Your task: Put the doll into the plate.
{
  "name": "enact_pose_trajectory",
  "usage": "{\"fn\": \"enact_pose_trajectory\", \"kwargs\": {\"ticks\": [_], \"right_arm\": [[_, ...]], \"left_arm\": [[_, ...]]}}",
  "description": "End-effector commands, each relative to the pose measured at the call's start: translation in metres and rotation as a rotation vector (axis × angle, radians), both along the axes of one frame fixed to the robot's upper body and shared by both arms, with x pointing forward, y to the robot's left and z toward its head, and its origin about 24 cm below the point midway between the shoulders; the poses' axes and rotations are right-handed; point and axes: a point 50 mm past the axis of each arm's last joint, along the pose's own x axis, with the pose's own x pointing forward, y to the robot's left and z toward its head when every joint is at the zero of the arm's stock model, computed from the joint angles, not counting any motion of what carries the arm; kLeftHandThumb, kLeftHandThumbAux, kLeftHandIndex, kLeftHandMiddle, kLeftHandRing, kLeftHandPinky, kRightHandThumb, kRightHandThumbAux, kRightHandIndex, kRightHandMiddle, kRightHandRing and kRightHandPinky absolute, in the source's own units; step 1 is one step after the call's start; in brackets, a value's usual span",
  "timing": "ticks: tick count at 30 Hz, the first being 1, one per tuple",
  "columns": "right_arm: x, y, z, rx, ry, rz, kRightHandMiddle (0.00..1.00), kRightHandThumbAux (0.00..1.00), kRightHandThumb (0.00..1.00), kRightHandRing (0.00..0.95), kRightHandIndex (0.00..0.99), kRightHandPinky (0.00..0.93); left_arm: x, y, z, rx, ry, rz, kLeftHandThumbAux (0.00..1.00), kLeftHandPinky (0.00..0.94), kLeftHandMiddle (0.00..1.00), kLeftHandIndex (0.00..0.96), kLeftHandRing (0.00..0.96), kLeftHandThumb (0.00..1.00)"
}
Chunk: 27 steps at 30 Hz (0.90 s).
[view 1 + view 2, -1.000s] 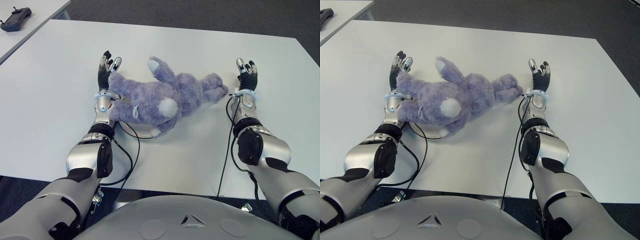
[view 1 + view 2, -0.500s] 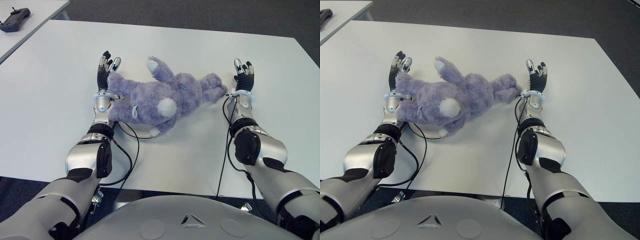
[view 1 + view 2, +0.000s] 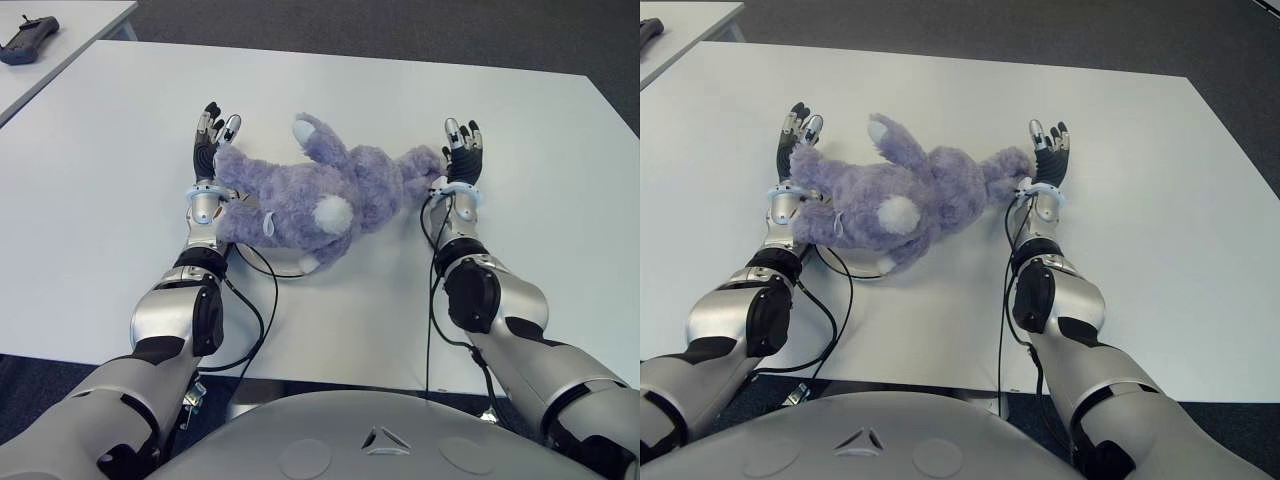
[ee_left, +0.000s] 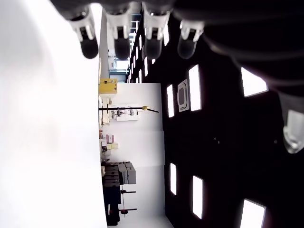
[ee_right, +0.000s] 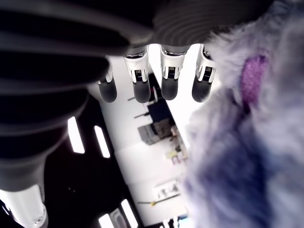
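A purple plush doll (image 3: 320, 195) lies face down in the middle of the white table (image 3: 420, 90), with a white tail patch showing. A thin curved rim of the plate (image 3: 285, 271) peeks out from under its near side; the rest of the plate is hidden. My left hand (image 3: 212, 135) is on edge, palm inward, against the doll's left end, fingers straight and holding nothing. My right hand (image 3: 460, 145) is on edge, palm inward, beside the doll's feet, fingers extended. In the right wrist view the fur (image 5: 247, 142) sits right next to the straight fingers (image 5: 170, 80).
A black controller (image 3: 28, 26) lies on a second table at the far left. Black cables (image 3: 262, 300) run from both wrists toward me across the near part of the table. Dark floor lies beyond the far edge.
My right hand has slid left across the table and now sits against the doll's feet. The left hand and the doll have stayed put.
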Motion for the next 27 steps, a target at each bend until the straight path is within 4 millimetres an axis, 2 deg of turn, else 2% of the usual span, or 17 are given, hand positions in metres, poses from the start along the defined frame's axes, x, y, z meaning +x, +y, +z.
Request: {"fn": "enact_pose_trajectory", "kwargs": {"ticks": [1, 15, 27], "right_arm": [[-0.040, 0.026, -0.063, 0.108, 0.165, 0.056, 0.106, 0.715, 0.000, 0.075, 0.096, 0.055], [-0.049, 0.037, -0.067, 0.090, 0.113, 0.129, 0.126, 0.765, 0.000, 0.095, 0.119, 0.083], [-0.052, 0.037, -0.070, 0.070, 0.118, 0.131, 0.134, 0.782, 0.000, 0.103, 0.130, 0.083]], "left_arm": [[-0.098, 0.007, -0.110, -0.078, 0.418, 0.049, 0.440, 0.000, 0.007, 0.000, 0.000, 0.000], [-0.098, 0.006, -0.110, -0.068, 0.414, 0.051, 0.450, 0.000, 0.009, 0.000, 0.000, 0.000], [-0.098, 0.005, -0.109, -0.061, 0.407, 0.049, 0.447, 0.000, 0.011, 0.000, 0.000, 0.000]]}}
